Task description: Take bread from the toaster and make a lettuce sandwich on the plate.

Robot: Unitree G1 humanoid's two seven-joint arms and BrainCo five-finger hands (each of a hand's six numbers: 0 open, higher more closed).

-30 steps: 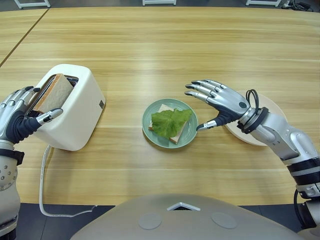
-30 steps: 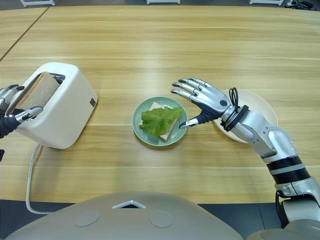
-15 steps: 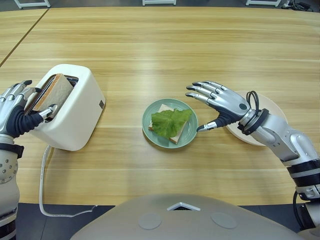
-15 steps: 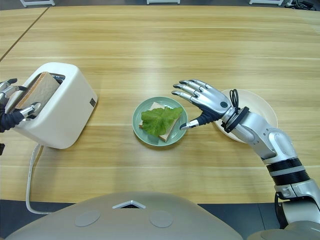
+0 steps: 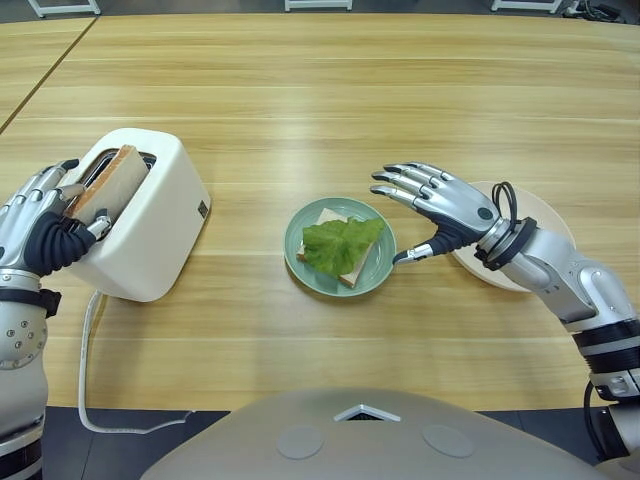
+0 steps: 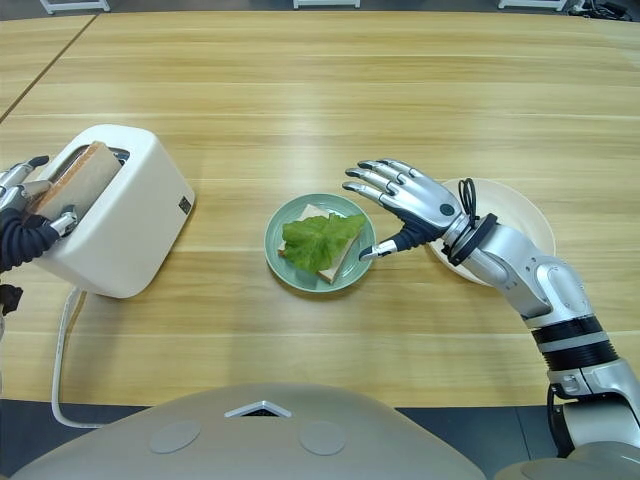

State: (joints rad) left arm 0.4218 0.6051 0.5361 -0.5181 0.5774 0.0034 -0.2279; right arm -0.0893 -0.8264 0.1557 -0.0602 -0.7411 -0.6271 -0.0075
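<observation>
Left robot hand: I've got it pinched on the bread slice, upright in the toaster. The plate lies well to its right.

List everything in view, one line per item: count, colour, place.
table: one, light wood, under everything.
toaster: one, white, left side of the table.
toaster bread slice: one, tan, standing up out of the toaster's slot.
power cord: one, white, from the toaster toward the near edge.
plate: one, green, centre.
plate bread slice: one, pale, on the plate under the lettuce.
lettuce leaf: one, green, on top of that slice.
dish: one, cream, right side, partly under the right wrist.
left hand: at the toaster's slot, by the bread.
right hand: open, just right of the plate.
</observation>
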